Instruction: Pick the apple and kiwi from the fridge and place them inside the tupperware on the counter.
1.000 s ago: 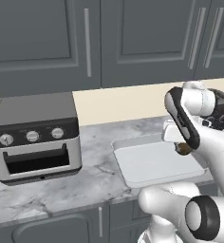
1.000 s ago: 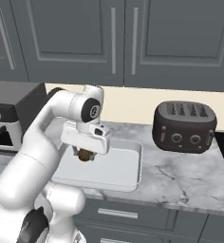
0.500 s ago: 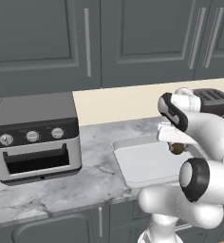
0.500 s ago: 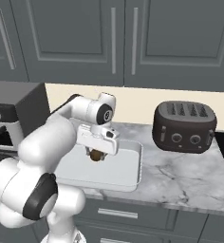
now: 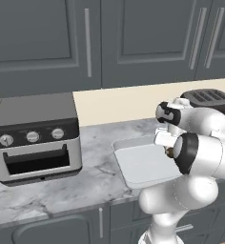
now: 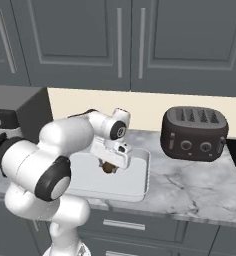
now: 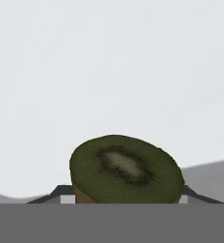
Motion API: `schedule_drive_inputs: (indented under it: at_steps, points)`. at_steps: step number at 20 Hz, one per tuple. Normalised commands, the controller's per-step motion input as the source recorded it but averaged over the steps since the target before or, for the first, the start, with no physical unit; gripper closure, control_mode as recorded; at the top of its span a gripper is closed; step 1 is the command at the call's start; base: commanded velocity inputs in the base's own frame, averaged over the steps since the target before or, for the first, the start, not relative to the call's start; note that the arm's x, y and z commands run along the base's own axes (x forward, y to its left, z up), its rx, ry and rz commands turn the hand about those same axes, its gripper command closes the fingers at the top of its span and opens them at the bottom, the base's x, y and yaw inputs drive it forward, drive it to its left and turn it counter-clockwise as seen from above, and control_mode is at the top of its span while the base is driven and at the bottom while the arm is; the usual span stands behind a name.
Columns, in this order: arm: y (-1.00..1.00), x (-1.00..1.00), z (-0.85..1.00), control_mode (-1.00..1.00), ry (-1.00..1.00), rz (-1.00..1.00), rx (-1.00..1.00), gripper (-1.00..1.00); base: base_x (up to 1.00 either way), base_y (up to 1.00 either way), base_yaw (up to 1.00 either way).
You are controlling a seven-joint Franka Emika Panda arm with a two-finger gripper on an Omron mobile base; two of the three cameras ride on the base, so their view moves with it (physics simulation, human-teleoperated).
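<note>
A halved kiwi (image 7: 126, 168), brown-skinned with its green cut face toward the hand camera, sits between the two dark fingertips of my gripper (image 7: 126, 194), which is shut on it. The kiwi (image 6: 108, 168) hangs just above the floor of the white tupperware (image 6: 140, 186), near its middle. From the left base view the kiwi (image 5: 168, 152) peeks out under the hand, partly hidden by the arm's elbow, over the tupperware (image 5: 138, 167) on the marbled counter (image 5: 62, 190). The tupperware's white floor (image 7: 109, 71) lies behind the kiwi. The apple and the fridge are out of view.
A dark four-slot toaster (image 6: 193, 132) stands on the counter (image 6: 200, 185) right of the tupperware. A grey toaster oven (image 5: 35, 136) sits to its left. Dark grey wall cabinets (image 5: 86, 43) with silver bar handles hang above.
The hand with the kiwi has moved farther over the tupperware and a little lower, and the arm's elbow has swung forward. The kiwi stays gripped.
</note>
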Motion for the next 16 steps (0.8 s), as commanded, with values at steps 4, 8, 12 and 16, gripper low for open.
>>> schedule_drive_inputs:
  at_steps: [4,8,12,16]
  points:
    - [0.00,0.23,-0.47,-1.00,-0.12,-0.16,-0.01,1.00,0.00,0.00,0.00]
    - [0.00,0.17,-0.31,-1.00,-0.32,-0.22,-0.08,1.00,0.00,0.00,0.00]
    - [0.00,0.13,-0.30,-1.00,-0.52,-0.23,-0.20,1.00,0.00,0.00,0.00]
    - [0.00,0.26,-0.14,-1.00,0.01,-0.15,-0.01,1.00,0.00,0.00,0.00]
